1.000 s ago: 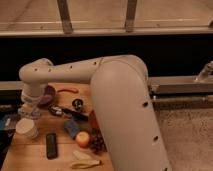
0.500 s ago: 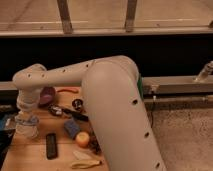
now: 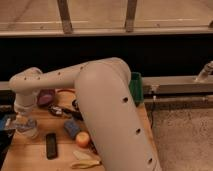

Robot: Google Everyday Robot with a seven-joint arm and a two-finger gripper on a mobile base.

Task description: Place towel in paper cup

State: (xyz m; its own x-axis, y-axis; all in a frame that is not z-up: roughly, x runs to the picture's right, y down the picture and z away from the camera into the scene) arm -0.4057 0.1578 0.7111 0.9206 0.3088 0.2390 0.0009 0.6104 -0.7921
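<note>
A yellow banana (image 3: 84,161) lies nearest on the wooden tabletop (image 3: 30,155), then a black rectangular phone (image 3: 51,145) and an orange fruit (image 3: 82,139). At the left the claw (image 3: 24,121) hangs closed over the squat cream-white paper cup (image 3: 28,130), with the pale grey towel (image 3: 26,123) bunched at its mouth, no clear long axis. Farther back sits a purple bowl (image 3: 45,97).

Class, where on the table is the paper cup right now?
The paper cup stands at the table's left edge, directly under the gripper, left of the black phone.
</note>
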